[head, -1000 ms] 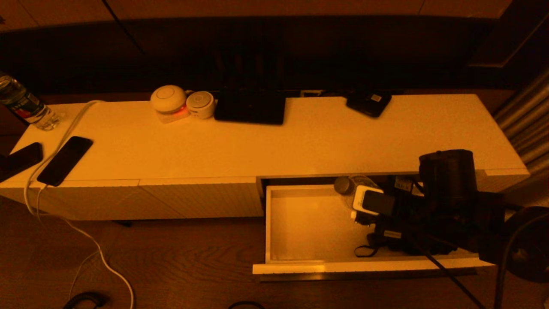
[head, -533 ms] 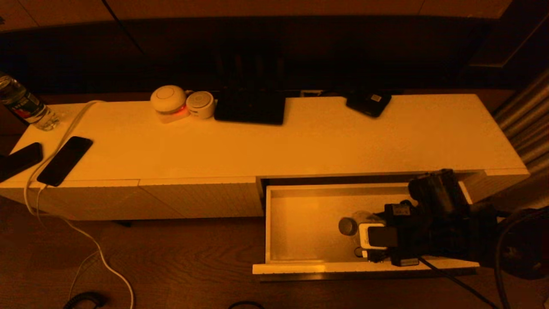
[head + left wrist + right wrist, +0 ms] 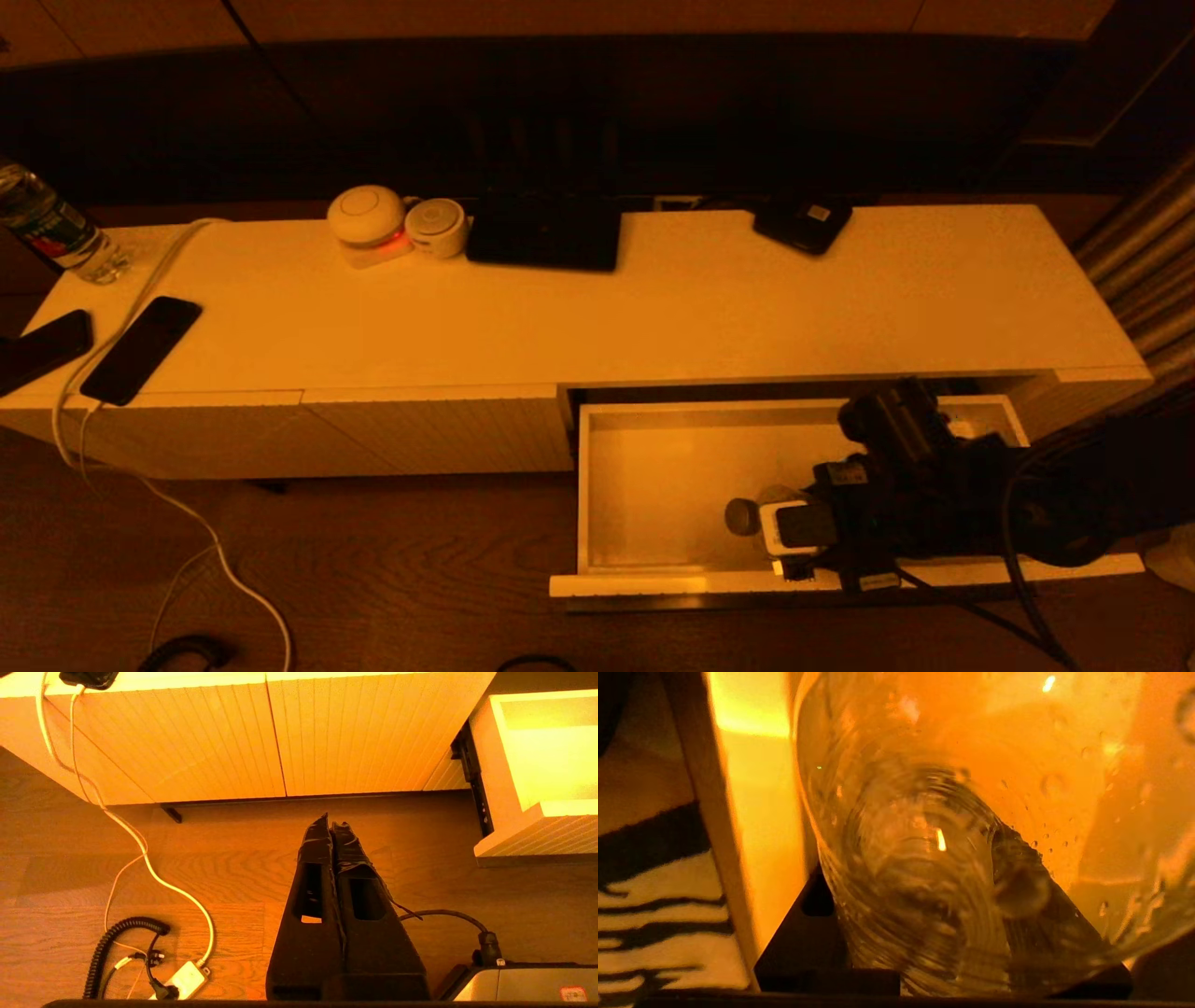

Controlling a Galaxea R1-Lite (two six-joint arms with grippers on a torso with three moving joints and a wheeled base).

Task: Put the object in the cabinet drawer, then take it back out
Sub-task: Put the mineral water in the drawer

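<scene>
The object is a clear plastic bottle with a dark cap, lying tilted in my right gripper, which is shut on its body. They hang low inside the open cabinet drawer, near its front right; whether the bottle touches the drawer floor I cannot tell. In the right wrist view the bottle fills the space between the dark fingers, with the drawer's white wall alongside. My left gripper is shut and empty over the wooden floor, left of the drawer.
On the cabinet top lie two phones, a white cable, a water bottle, two round devices and a black tablet. A power strip and coiled cord lie on the floor.
My right arm has come down and forward with the bottle, from the drawer's back edge to low inside its front right part. The left arm has not moved.
</scene>
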